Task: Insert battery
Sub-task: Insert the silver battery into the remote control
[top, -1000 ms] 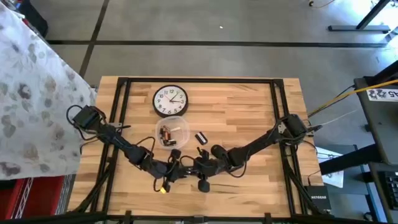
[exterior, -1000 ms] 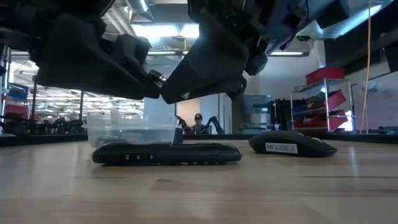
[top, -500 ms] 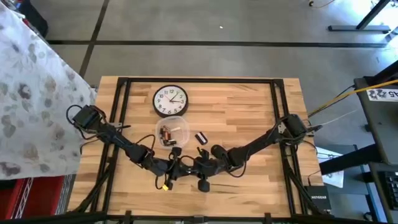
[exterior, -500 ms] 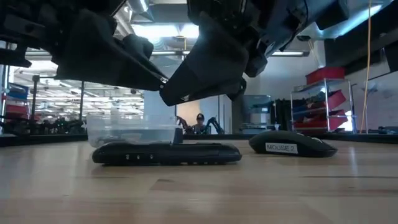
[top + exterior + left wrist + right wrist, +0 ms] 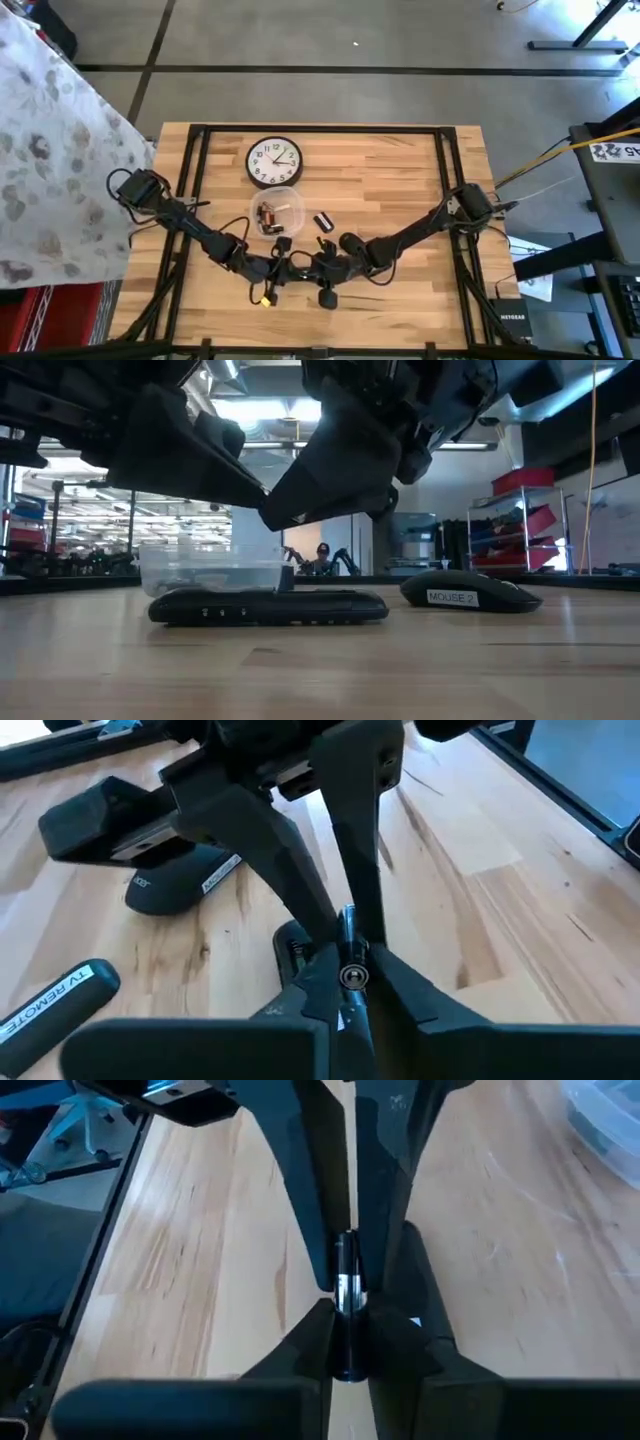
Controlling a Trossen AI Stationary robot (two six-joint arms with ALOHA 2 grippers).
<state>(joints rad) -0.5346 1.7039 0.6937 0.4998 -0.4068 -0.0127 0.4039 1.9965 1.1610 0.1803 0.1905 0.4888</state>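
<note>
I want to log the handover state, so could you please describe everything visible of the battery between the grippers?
The battery is a small cylinder, dark with a shiny metallic band and a round metal end cap. It is held in the air above the wooden table, pinched between the left gripper and right gripper, whose fingertips meet on it.

Left tool: closed on one end of a small battery; the battery's round end faces the camera
Right tool: comes in from the far side; its two dark fingers pinch the same battery
Mouse: dark, on the wooden surface
TV remote: black, lettered, lying near the mouse
</note>
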